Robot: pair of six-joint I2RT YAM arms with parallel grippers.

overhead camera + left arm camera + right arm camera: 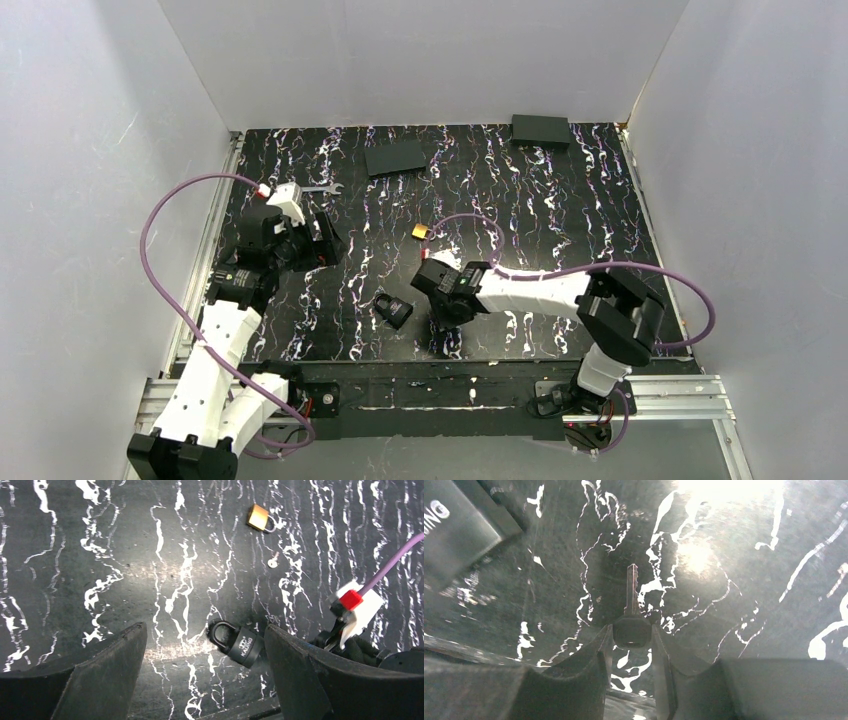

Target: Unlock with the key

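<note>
The key [631, 597] has a black head and a thin silvery blade. My right gripper [632, 632] is shut on its head, with the blade pointing straight out just over the mat. The black padlock [394, 311] lies on its side just left of my right gripper [438, 302]. It also shows in the right wrist view's top-left corner [454, 530] and in the left wrist view [240, 644]. My left gripper [315, 240] is open and empty at the left of the mat; in its wrist view [204, 627] the jaws stand wide apart.
A small brass padlock [420, 232] lies mid-mat, also in the left wrist view [258, 517], with a tiny silvery key [272, 561] beside it. A flat wrench [318, 188] lies behind my left gripper. Two black boxes [396, 157] [540, 130] sit at the back.
</note>
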